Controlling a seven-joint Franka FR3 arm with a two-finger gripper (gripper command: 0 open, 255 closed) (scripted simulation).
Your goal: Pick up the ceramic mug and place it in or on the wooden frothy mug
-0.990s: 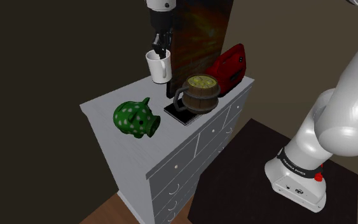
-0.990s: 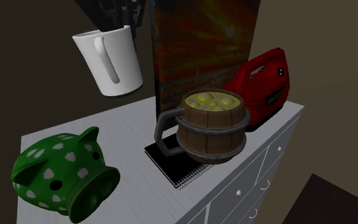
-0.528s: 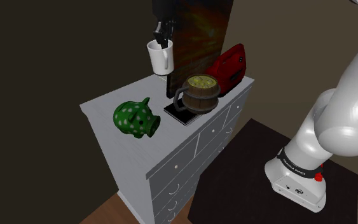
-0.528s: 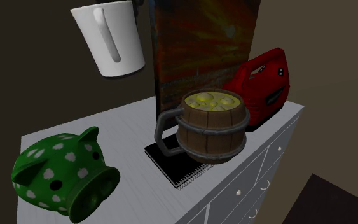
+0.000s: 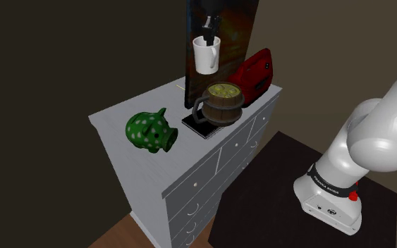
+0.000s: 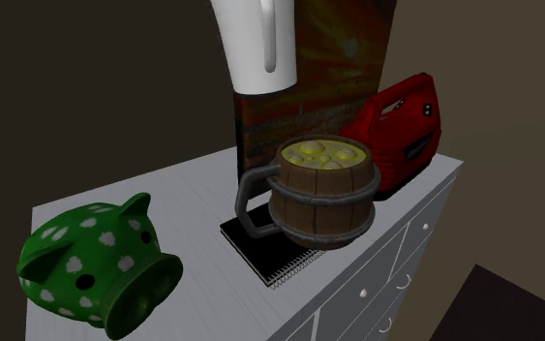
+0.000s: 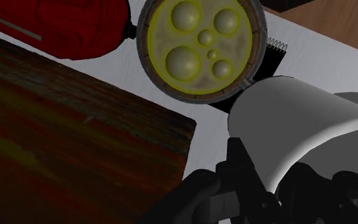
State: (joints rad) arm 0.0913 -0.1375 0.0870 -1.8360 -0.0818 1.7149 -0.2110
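1. You are holding a plain white mug (image 5: pixel 206 55) with a loop handle in the air, close in front of a tall dark panel (image 5: pixel 226 25) streaked with orange and red. The panel is standing at the far side of a pale grey chest of drawers (image 5: pixel 119 116).
2. The all-black two-finger gripper (image 5: pixel 209 32) is reaching down from above and pinching the white mug's rim wall between its fingers. This top grip is leaving the mug's base free for setting down.
3. The target, a brown wooden barrel mug (image 5: pixel 223 102) with dark bands, a dark handle and yellow bubbly froth, is standing on a black spiral-bound notebook (image 6: pixel 260 254).
4. The white mug is hanging well above the barrel mug and a little to the shoulder view's left of it. In the wrist view the froth disc (image 7: pixel 199 48) is lying ahead of the fingers, not under the mug. The carry therefore looks unfinished.
5. The height is probably there to clear the barrel mug's rim and handle.
6. A red case (image 5: pixel 254 70) is lying just beside the barrel mug on the far right, and a green piggy bank (image 5: pixel 147 130) with white spots is sitting well apart on the near left. With the panel and case so close, a straight descent looks safest.
7. The froth is filling the barrel mug's mouth, so the white mug will likely be resting on top and may sit tilted.
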